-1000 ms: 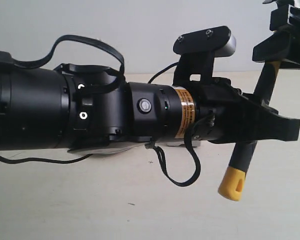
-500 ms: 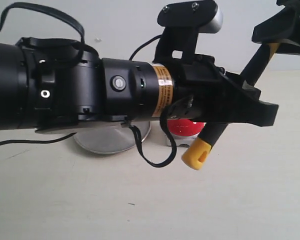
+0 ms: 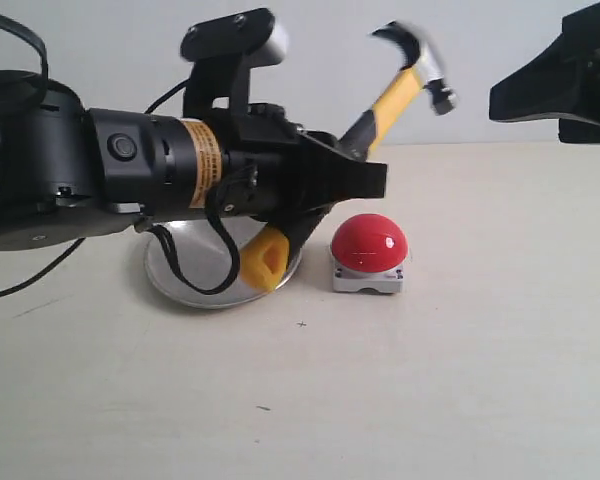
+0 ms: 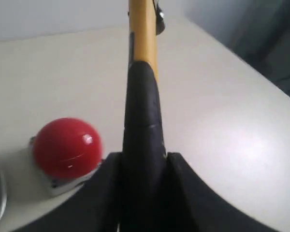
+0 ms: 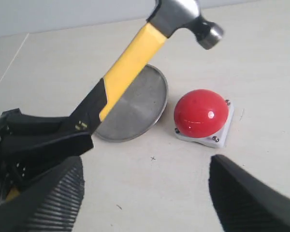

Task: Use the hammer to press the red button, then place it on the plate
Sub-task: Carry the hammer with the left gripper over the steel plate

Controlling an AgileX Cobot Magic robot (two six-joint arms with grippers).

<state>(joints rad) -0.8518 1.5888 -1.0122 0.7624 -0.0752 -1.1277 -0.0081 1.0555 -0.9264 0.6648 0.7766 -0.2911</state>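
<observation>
My left gripper (image 3: 355, 180) is shut on the hammer (image 3: 395, 95), gripping the black part of its handle (image 4: 142, 140). The hammer is tilted, its dark metal head up in the air above and right of the red button (image 3: 369, 243), its yellow looped end (image 3: 264, 258) low over the plate (image 3: 185, 275). The red button (image 5: 201, 112) sits on its grey base on the table beside the silver plate (image 5: 140, 108). My right gripper (image 5: 147, 193) is open and empty, raised high at the upper right of the exterior view (image 3: 560, 85).
The left arm's thick black body (image 3: 50, 170) and cables hang over the plate's left side. The beige tabletop (image 3: 430, 390) spreads in front of the button, with a pale wall behind.
The left arm has pulled back to the left with the hammer, uncovering the button and plate. The right gripper no longer touches the hammer and stays at the upper right.
</observation>
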